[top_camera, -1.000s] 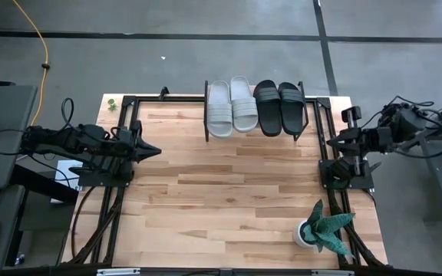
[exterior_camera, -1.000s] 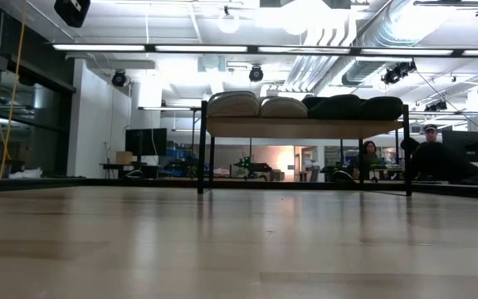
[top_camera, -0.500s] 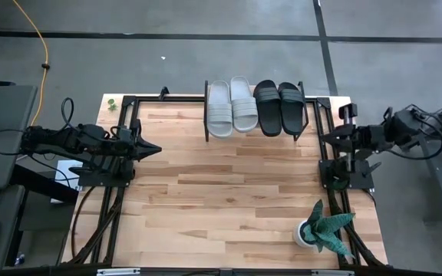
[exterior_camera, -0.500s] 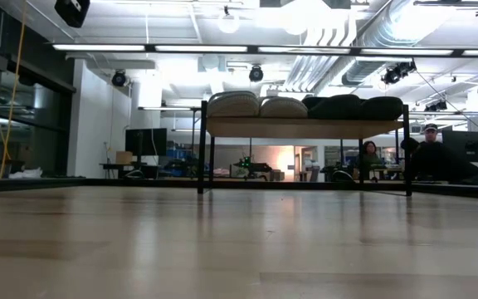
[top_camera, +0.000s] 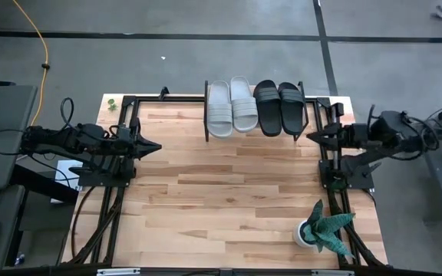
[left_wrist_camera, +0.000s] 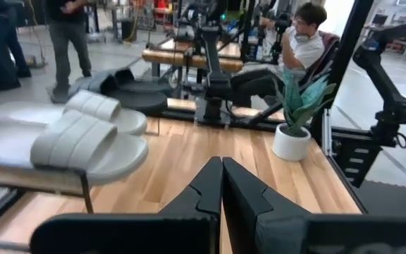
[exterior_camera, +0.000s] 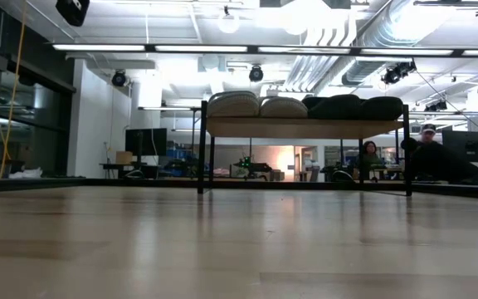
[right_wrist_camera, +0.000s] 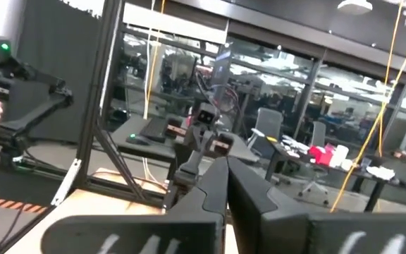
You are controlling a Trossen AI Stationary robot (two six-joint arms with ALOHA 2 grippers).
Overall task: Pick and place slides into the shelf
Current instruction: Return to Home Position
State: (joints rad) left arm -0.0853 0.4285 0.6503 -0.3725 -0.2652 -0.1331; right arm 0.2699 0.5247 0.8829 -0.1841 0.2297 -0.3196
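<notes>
Two arms raised, pointing inward — left tool (top_camera: 156, 146), right tool (top_camera: 311, 136), both pressed together.

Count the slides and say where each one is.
4, side by side on the shelf: two grey slides at its left end, two black slides at its right end. None seems hidden.

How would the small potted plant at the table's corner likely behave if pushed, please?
The potted plant would probably tip rather than slide: its leaves spread wider than the small white pot. The round pot looks smooth, so it may roll once down.
</notes>
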